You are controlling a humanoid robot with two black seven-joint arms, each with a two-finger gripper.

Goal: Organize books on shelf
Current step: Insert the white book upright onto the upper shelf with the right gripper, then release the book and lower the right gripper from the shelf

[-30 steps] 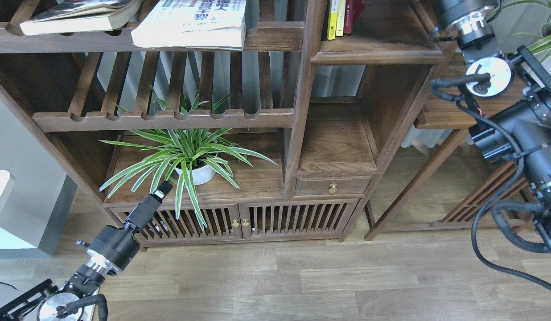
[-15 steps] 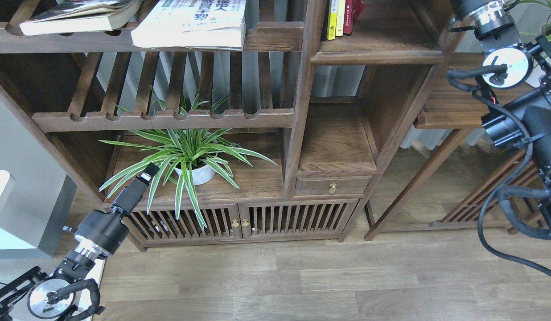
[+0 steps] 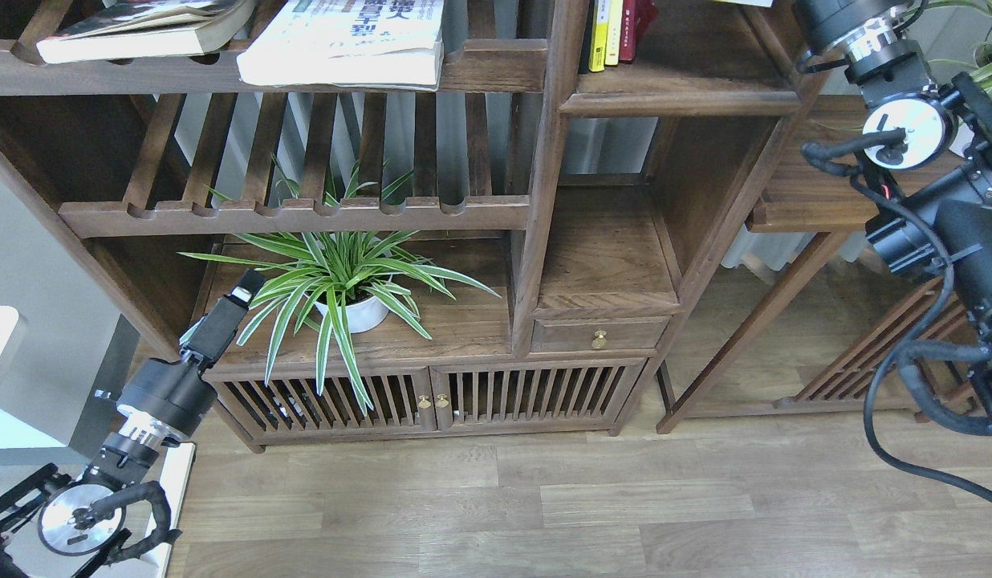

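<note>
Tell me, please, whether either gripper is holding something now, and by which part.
The left gripper holds nothing; it hangs in front of the green striped plant. The right gripper is out of view above the frame, so it cannot be told.

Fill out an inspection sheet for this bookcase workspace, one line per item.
Surface: the shelf, a solid board cubby at upper right, is mostly bare.
Job's things: white book with blue characters and a dark pictured book lie flat on the slatted rack; a third shows only its white edge at the top of the cubby.
Clutter: slim yellow and red spines stand at the cubby's left; potted spider plant sits lower down.
End effectors: left end effector is near the plant's leaves, fingers indistinct; the right one is out of frame.
Cables: black cables loop along the right arm.
Surroundings: wood plank floor, side table.
</note>
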